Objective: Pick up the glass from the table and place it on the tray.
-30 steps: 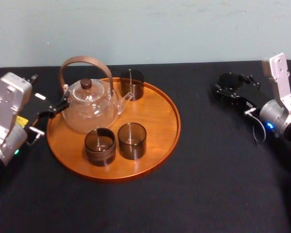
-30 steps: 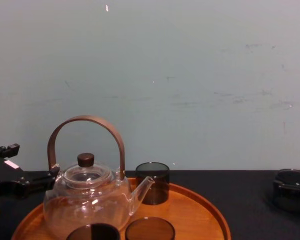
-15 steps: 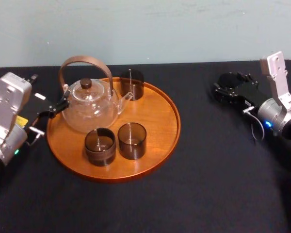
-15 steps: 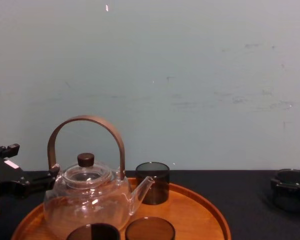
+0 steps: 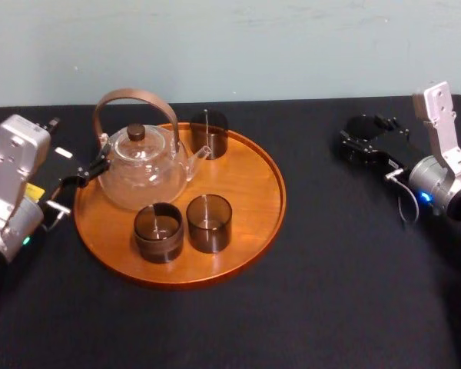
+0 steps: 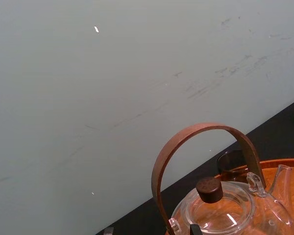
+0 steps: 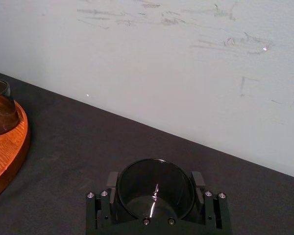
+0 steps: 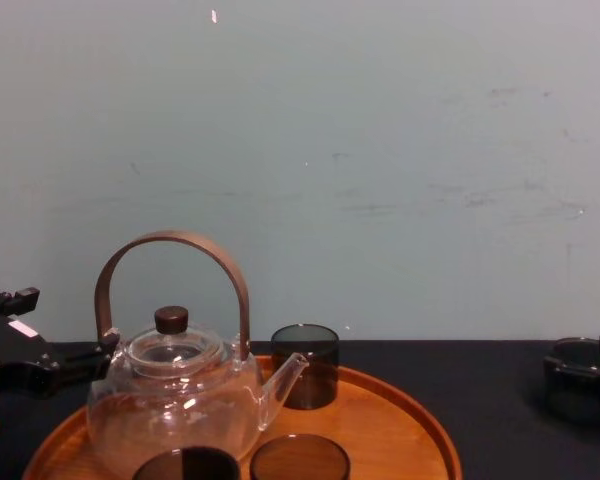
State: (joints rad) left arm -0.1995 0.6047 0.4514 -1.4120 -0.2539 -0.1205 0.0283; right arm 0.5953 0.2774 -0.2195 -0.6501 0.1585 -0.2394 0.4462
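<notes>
Head view, read from the robot's left: the left tool (image 5: 83,174) hangs just beside the tray's (image 5: 253,184) rim, close to the glass teapot (image 5: 142,165). Its fingers are spread with nothing between them, and it looks parked. Beyond that tool, on the tray, stand the teapot and three smoky tumblers: one (image 5: 208,132) behind the spout and two (image 5: 158,231) (image 5: 209,223) side by side in front. Farther right comes a stretch of bare black counter (image 5: 330,269), and then the right tool (image 5: 359,138), well apart from the tray. Seen from the right wrist, the glass (image 7: 154,193) sits upright, mouth up, squarely between that tool's fingers (image 7: 198,180). They appear pressed against its two sides, so the grasp seems made. Whether the base is off the counter cannot be told. What the coming move turns on is that the tray lies to this tool's left, across the open counter. The bare wood on the tray's near-right part is the closest landing spot, clear of the two front tumblers. The right arm is plainly the nearer one, and the glass's long axis should remain vertical in transit.
</notes>
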